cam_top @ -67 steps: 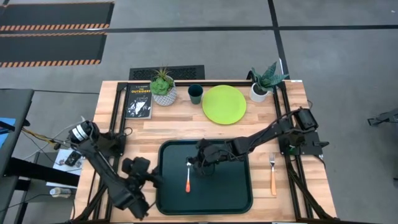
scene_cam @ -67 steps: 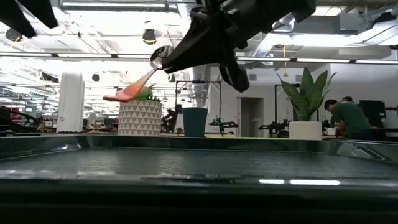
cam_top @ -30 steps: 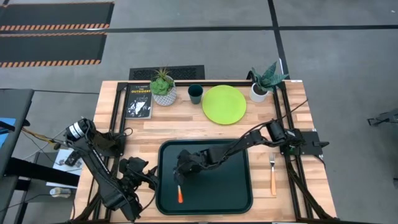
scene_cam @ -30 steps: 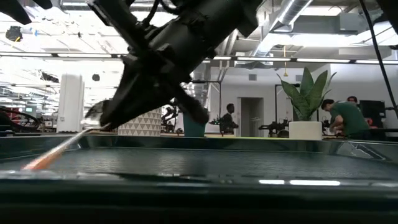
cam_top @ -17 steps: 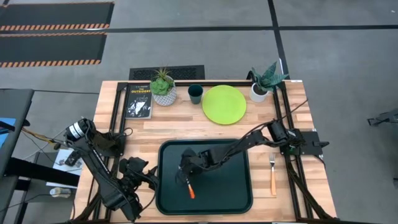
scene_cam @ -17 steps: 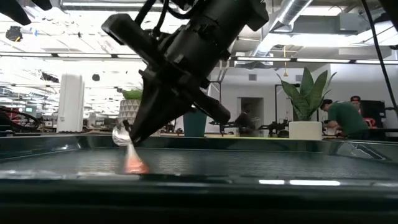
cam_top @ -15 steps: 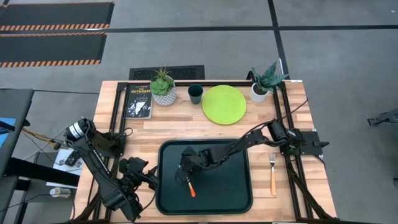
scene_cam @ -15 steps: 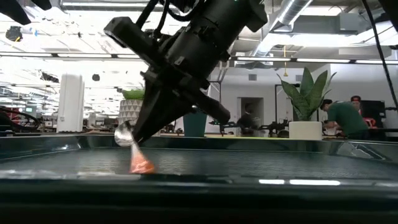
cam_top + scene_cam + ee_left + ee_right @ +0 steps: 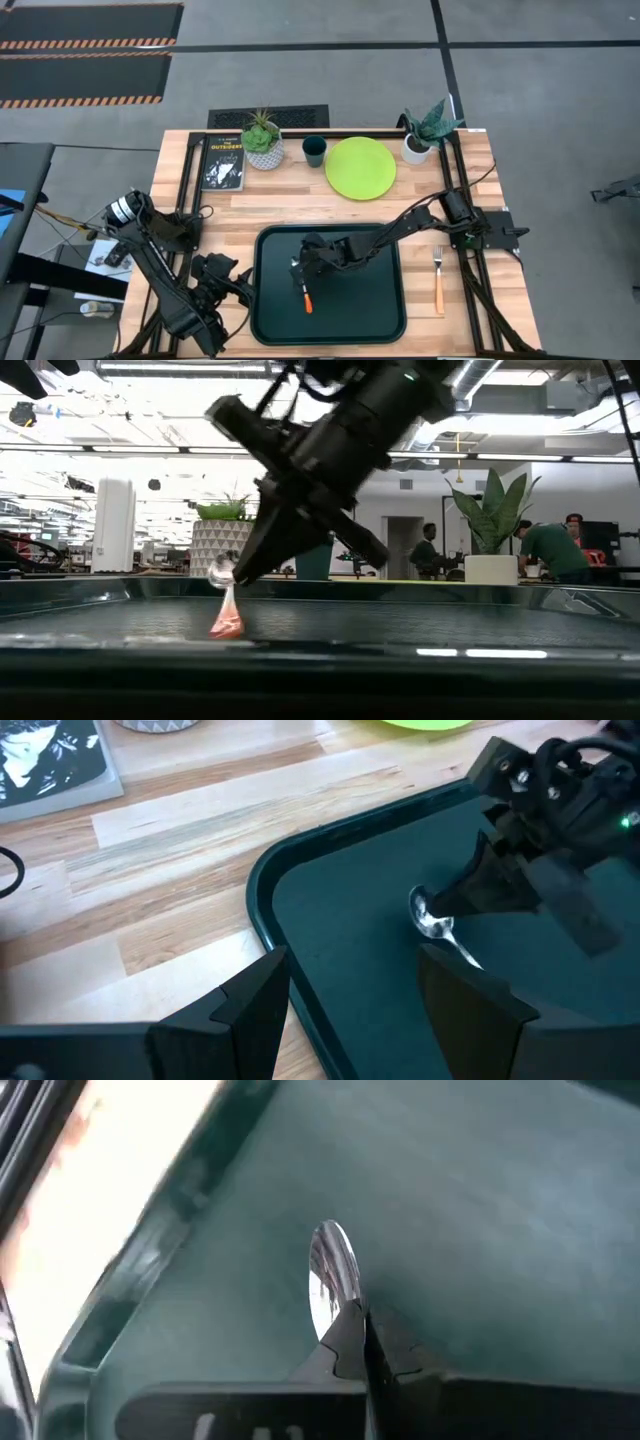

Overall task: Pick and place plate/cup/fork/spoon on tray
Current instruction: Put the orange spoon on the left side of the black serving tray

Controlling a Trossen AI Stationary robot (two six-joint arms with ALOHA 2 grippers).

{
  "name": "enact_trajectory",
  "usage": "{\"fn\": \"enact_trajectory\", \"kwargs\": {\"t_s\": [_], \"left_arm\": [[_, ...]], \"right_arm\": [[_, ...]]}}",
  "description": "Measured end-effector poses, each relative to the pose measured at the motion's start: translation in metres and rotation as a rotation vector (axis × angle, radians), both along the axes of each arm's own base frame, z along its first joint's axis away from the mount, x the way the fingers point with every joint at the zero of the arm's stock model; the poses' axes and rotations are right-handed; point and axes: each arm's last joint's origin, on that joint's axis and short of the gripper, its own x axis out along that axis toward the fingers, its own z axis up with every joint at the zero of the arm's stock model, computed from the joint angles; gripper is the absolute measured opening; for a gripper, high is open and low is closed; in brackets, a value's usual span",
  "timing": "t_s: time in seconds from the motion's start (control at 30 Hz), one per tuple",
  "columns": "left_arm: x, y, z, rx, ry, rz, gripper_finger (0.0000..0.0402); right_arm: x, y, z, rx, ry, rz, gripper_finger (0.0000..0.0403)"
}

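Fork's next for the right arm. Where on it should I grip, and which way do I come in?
Grip the fork around the middle of its orange handle, coming straight down from above. It lies flat on the bare table right of the tray, tines pointing away toward the plants, so set the fingers across its narrow width. The right gripper first has to let go of the spoon.

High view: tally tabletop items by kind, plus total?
Tray: 1
Plate: 1
Cup: 1
Spoon: 1, on the tray, held by the right gripper
Fork: 1
Potted plants: 2
Book: 1
Total: 8
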Motion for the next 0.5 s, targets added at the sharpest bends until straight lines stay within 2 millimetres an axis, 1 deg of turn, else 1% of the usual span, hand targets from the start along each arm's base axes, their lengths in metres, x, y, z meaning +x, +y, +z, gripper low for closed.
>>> {"fn": "enact_trajectory", "kwargs": {"t_s": [0.07,0.17,0.27,0.5], "left_arm": [[0.000,0.000,0.000,0.000,0.000,0.000,0.0206],[0.000,0.000,0.000,0.001,-0.001,-0.001,0.0206],[0.000,0.000,0.000,0.001,-0.002,0.001,0.0206],[0.001,0.000,0.000,0.010,-0.021,-0.002,0.0206]], "right_arm": [[-0.003,0.002,0.000,0.050,-0.088,-0.024,0.0002],[-0.006,0.007,0.009,0.078,-0.186,-0.070,0.0002],[-0.010,0.015,0.012,0.045,-0.194,-0.111,0.0001],[-0.020,0.023,0.000,-0.006,-0.123,-0.227,0.0001]]}}
